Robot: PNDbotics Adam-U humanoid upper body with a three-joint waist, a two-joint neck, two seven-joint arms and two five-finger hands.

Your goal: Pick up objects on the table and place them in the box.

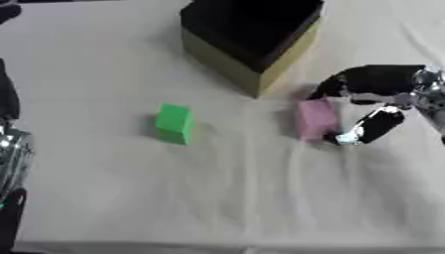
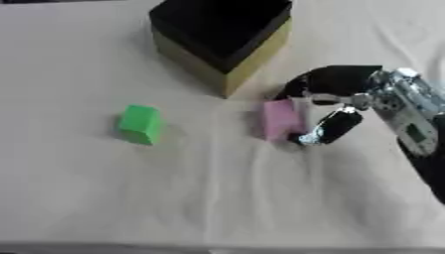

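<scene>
The right hand comes in from the right and brackets the pink block: its fingers arch over the block's far side while the thumb sits against the near right edge. It looks curled round the block in a pinch, placed that way so the two sides can squeeze toward each other for a lift. The block seems to rest on the desk for now, so I judge the grasp is being set, not the carry.

The box stands just behind the block, open top dark inside, tan walls below (a short haul, which is likely why this block is taken by the nearer hand). The green block lies well apart to the left, untouched, on the cloth-covered surface; it waits its turn.

The left arm shows only at the left edge, dark and silver, low down; I cannot tell how the left hand is set.

Both blocks are out of the box, so the task is early.
</scene>
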